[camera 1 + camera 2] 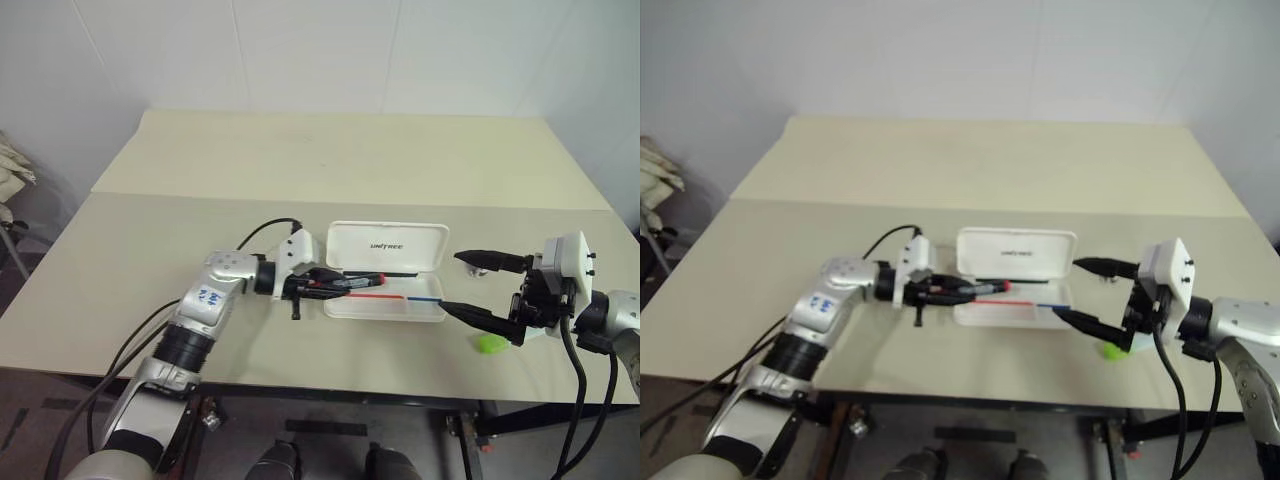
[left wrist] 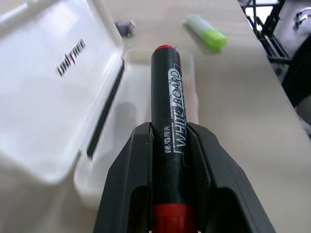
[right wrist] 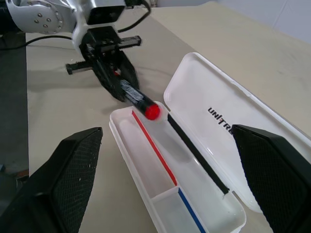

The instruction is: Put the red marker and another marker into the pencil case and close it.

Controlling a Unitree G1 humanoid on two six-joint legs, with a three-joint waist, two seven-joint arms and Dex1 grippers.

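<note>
The pencil case (image 1: 352, 243) lies open at the middle of the table, lid tipped back and its tray (image 3: 146, 170) toward me. My left gripper (image 1: 318, 282) is shut on the red marker (image 2: 167, 121), gripping its black middle. The marker points right, and its red end (image 3: 152, 111) hangs over the tray's middle. The other marker, lime-green (image 1: 491, 342), lies on the table right of the case, near the front edge. My right gripper (image 1: 450, 282) stands wide open just right of the case and above the green marker, with nothing between its fingers (image 3: 73, 170).
A small silver-grey bit (image 2: 125, 27) lies on the table past the case's right end. The tray has a divider (image 3: 165, 192) closing off a small compartment at its right end. The table's front edge runs close under both arms.
</note>
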